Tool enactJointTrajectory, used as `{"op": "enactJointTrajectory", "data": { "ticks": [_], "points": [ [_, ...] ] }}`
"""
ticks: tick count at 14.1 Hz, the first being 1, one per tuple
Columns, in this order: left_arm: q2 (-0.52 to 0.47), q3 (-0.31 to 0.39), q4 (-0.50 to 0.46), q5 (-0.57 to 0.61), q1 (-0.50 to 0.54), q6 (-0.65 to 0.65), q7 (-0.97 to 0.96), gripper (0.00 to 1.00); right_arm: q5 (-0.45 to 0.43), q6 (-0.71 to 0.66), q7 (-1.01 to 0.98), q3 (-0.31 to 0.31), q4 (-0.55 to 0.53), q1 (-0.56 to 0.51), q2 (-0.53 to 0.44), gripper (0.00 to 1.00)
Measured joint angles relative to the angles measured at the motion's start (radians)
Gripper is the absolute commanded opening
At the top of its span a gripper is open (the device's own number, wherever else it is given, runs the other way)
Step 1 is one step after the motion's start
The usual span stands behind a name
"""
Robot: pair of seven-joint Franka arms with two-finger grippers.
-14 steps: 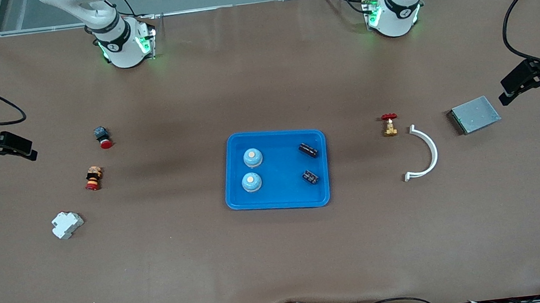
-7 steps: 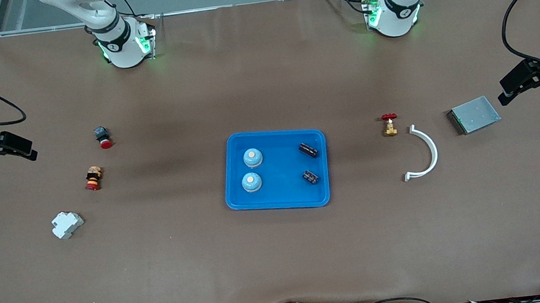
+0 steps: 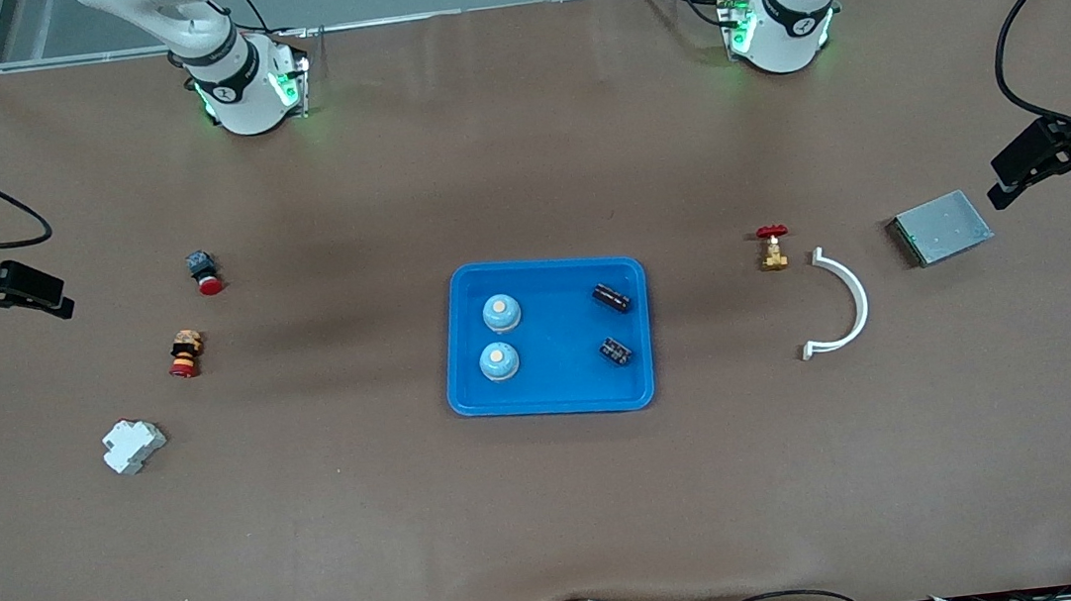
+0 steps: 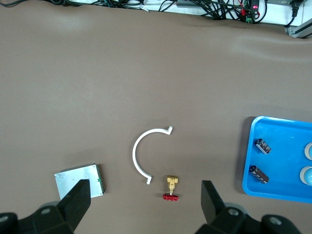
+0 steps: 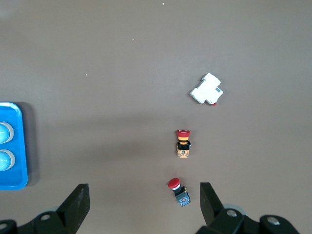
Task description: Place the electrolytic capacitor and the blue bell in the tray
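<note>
Both pale-blue dome bells [image 3: 501, 313] and both black cylindrical capacitors [image 3: 610, 298] sit in the shallow bright-blue plastic tray [image 3: 552, 400], job looks done. My left hand [image 4: 144, 202] and right hand [image 5: 141, 204] wait spread, empty, parked over desk ends, clear of tray.

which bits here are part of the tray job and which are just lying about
Job:
tray
two blue bells, in the tray
two capacitors, in the tray

Lying about:
two red push buttons
white breaker
brass valve
white curved clip
grey metal box
</note>
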Motion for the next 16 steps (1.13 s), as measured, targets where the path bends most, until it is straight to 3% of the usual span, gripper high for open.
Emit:
{"op": "enactJointTrajectory", "data": {
  "ticks": [16],
  "points": [
    [0.000, -0.004, -0.002, 0.007, -0.002, -0.021, 0.000, 1.00, 0.000, 0.000, 0.000, 0.001, 0.001, 0.000, -0.003, 1.00]
  ]
}}
